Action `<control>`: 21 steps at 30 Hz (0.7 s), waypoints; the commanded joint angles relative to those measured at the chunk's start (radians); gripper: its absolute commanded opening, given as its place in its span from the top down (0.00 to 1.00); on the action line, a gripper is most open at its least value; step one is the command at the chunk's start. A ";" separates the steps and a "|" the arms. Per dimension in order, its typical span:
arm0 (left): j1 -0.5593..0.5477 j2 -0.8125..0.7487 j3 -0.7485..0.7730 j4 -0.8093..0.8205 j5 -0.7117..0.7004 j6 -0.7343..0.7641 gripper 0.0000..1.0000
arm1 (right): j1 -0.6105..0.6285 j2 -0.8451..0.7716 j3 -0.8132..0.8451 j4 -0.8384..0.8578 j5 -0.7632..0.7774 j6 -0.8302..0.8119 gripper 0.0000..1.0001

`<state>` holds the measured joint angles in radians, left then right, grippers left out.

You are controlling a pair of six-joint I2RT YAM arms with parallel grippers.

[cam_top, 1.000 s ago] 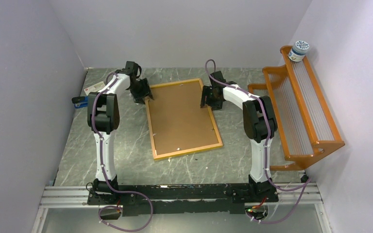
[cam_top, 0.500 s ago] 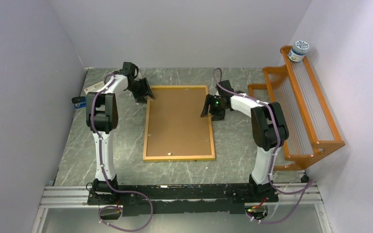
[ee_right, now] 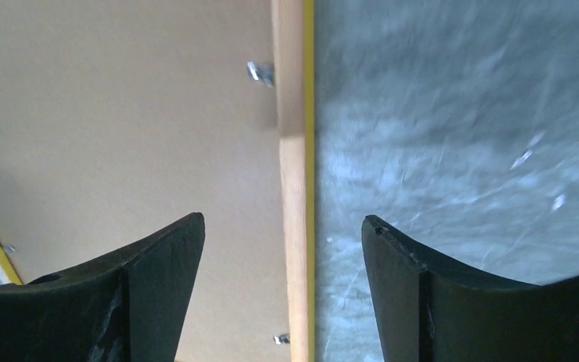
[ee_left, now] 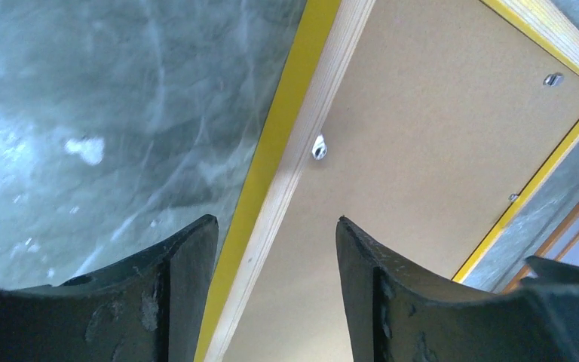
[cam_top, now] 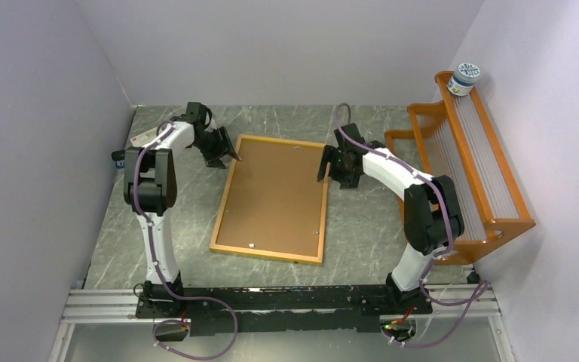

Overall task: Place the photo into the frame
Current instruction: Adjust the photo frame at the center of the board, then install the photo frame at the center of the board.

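Note:
The frame (cam_top: 225, 192), with a thin yellow-orange border, lies face down on the grey table with its brown hardboard backing panel (cam_top: 275, 196) up. The photo is not visible in any view. My left gripper (cam_top: 230, 153) is open at the frame's far left edge. In the left wrist view the gripper (ee_left: 276, 220) straddles the yellow border (ee_left: 286, 105). My right gripper (cam_top: 324, 162) is open at the far right edge. In the right wrist view the gripper (ee_right: 283, 217) straddles the border (ee_right: 292, 188). Neither gripper holds anything.
An orange slatted rack (cam_top: 467, 173) stands along the right wall with a small jar (cam_top: 464, 78) on its top. A blue object (cam_top: 121, 158) and a white card (cam_top: 145, 136) lie at the far left. Small metal clips (ee_left: 319, 147) hold the backing.
The frame has turned clockwise on the table, its near end swinging left. Both grippers stayed at its far corners, and the right arm's elbow swung out to the right.

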<state>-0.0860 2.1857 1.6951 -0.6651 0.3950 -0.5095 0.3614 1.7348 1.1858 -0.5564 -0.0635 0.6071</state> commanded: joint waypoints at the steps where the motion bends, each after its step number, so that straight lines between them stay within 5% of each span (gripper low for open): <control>1: 0.019 -0.136 -0.044 -0.014 -0.034 0.025 0.36 | -0.005 -0.012 0.183 -0.045 0.169 -0.072 0.20; 10: 0.019 -0.272 -0.270 -0.004 -0.053 0.040 0.42 | 0.017 0.225 0.525 -0.029 0.139 -0.304 0.19; 21: 0.021 -0.259 -0.300 -0.015 -0.047 0.098 0.47 | 0.081 0.521 0.859 -0.068 0.127 -0.594 0.20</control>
<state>-0.0658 1.9476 1.3827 -0.6849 0.3408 -0.4549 0.4259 2.2097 1.9541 -0.6022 0.0429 0.1345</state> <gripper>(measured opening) 0.537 0.807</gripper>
